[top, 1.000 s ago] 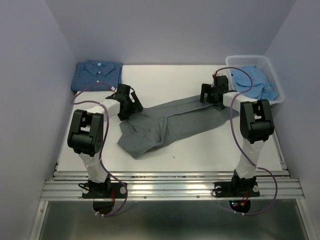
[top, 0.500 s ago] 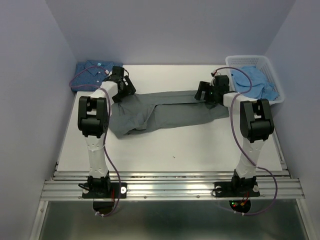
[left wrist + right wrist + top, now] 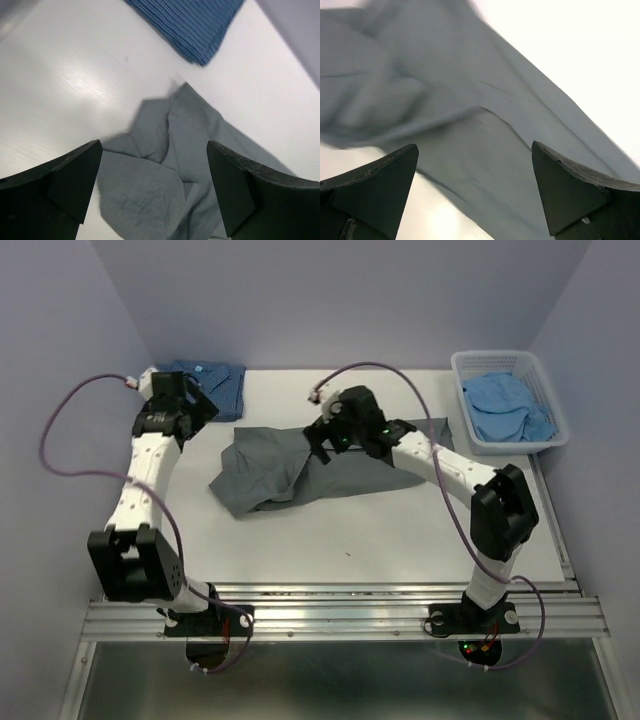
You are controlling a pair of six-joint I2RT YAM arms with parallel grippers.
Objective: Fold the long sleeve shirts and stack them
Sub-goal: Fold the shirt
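The grey shirt [image 3: 290,465] lies crumpled across the middle of the table. It also shows in the left wrist view [image 3: 165,165] and the right wrist view [image 3: 470,115]. The dark blue dotted shirt [image 3: 218,378] lies folded at the back left, also in the left wrist view [image 3: 195,25]. The pale blue shirt [image 3: 510,405] lies in the white basket [image 3: 458,368]. My left gripper [image 3: 195,408] [image 3: 155,185] is open and empty, raised between the dark blue shirt and the grey shirt's left end. My right gripper [image 3: 325,435] [image 3: 475,190] is open and empty above the grey shirt's middle.
The basket stands at the table's back right corner. Bare white tabletop [image 3: 380,530] runs in front of the grey shirt to the near rail. Purple walls close in the left, back and right sides.
Both grippers have let go of the grey shirt. The left arm has drawn back to the left and risen. The right arm has swung left from the basket side to over the shirt's middle.
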